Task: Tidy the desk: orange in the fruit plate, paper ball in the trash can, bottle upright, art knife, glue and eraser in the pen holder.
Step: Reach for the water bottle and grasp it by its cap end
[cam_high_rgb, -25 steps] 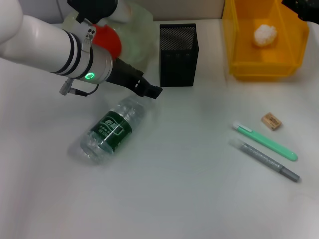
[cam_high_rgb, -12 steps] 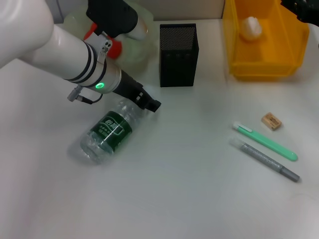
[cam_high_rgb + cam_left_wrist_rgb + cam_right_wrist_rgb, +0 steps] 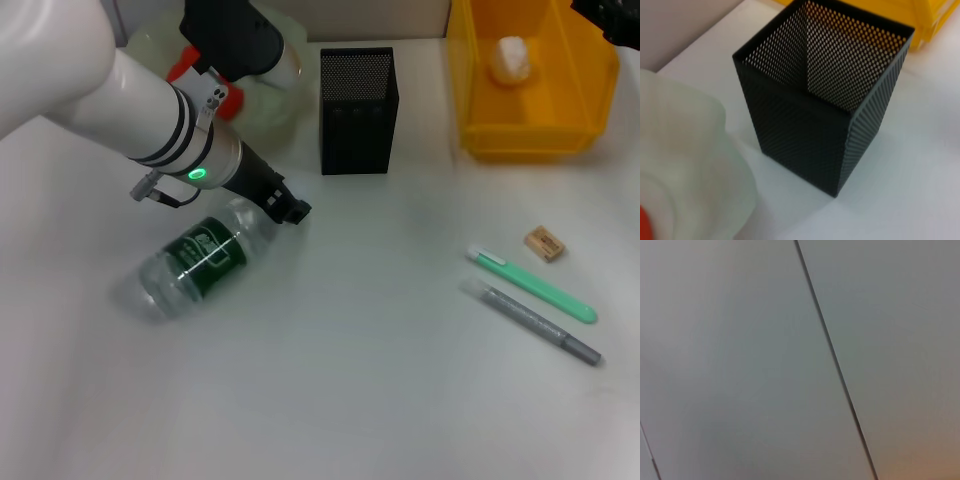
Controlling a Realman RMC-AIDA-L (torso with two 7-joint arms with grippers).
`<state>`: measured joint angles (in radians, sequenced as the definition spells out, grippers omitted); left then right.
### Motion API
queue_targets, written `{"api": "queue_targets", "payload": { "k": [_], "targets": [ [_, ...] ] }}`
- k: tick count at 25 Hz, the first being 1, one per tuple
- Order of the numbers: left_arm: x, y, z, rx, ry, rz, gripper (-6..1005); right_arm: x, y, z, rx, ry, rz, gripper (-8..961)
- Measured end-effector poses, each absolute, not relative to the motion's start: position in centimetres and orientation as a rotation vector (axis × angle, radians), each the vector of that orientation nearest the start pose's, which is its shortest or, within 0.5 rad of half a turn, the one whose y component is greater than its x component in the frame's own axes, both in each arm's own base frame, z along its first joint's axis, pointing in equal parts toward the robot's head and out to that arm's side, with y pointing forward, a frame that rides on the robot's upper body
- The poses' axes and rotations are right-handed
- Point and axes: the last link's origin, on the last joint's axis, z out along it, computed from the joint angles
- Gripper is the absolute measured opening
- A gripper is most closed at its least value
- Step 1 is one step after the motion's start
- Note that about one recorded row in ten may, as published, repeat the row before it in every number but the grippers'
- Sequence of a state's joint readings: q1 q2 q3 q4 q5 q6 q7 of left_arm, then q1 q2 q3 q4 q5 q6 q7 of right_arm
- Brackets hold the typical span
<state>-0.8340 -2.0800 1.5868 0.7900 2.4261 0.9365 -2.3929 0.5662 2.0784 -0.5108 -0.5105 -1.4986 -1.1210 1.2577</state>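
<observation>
Head view. The left gripper reaches down from the upper left of the frame, its tip at the cap end of the bottle, which lies on its side left of centre on the desk; whether the fingers are parted or closed cannot be told, and the cap is hidden behind the tip. The lower quarter of the frame is open desk. The pen holder stands upright at upper centre, with a bare strip of desk between it and the trash can, which is cut off by the top edge at upper right. The paper ball lies inside the trash can. The eraser sits at the right, just above a green art knife and a grey glue pen, which lie side by side, apart. The arm covers most of the fruit plate and the orange. The right gripper is cut off at the upper right corner. The right wrist view shows only plain grey panels.
</observation>
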Motion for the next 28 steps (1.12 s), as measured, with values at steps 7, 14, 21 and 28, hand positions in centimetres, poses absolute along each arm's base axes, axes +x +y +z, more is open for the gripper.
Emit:
{"api": "queue_targets", "payload": {
  "k": [7,14,21,28],
  "targets": [
    [-17.3,41.0,-7.7,-2.612,-0.646,0.309,466,28.8,39.1,5.3,-1.921,0.789,1.002,665],
    [-16.0,40.4,-4.4,-2.632,-0.676,0.065,457,28.9,38.6,5.5,-1.915,0.787,1.023,664],
    [-18.2,39.1,-0.2,-2.574,-0.788,-0.329,441,29.0,38.6,5.5,-1.915,0.786,1.026,664],
    [-20.0,37.9,1.4,-2.535,-0.801,-0.502,184,28.6,38.8,5.4,-1.925,0.778,1.030,664]
  ]
}}
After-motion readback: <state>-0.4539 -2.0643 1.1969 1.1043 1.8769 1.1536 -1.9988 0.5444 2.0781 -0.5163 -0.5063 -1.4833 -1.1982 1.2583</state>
